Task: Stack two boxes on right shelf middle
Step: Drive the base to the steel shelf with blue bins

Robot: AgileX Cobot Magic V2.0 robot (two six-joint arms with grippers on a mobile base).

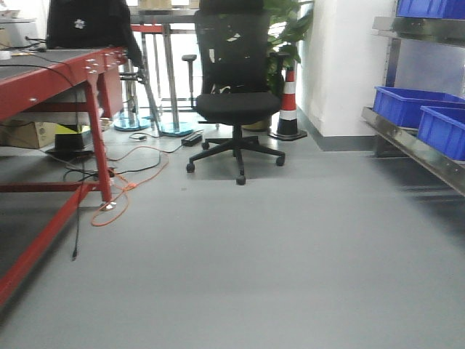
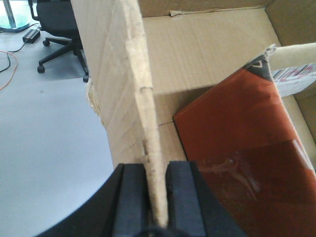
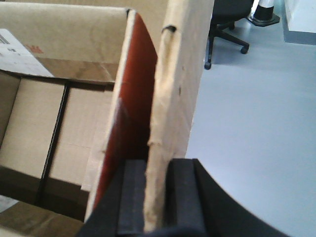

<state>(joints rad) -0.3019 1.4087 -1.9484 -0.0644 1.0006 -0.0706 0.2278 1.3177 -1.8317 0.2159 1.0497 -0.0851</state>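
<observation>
My left gripper (image 2: pixel 157 170) is shut on the upright left wall (image 2: pixel 118 74) of an open brown cardboard box. A red-printed cardboard panel (image 2: pixel 237 133) lies tilted inside the box. My right gripper (image 3: pixel 157 168) is shut on the opposite wall (image 3: pixel 182 74) of the box, and the red panel (image 3: pixel 133 98) stands right beside that wall. The box is held above the grey floor. The steel shelf (image 1: pixel 414 145) is at the right edge of the front view. Neither the boxes nor the grippers show in the front view.
Blue plastic bins (image 1: pixel 407 105) sit on the shelf's middle level. A black office chair (image 1: pixel 236 94) stands ahead, with a striped cone (image 1: pixel 288 105) behind it. A red-framed table (image 1: pixel 58 80) is at left, with orange cables (image 1: pixel 123 189) on the floor.
</observation>
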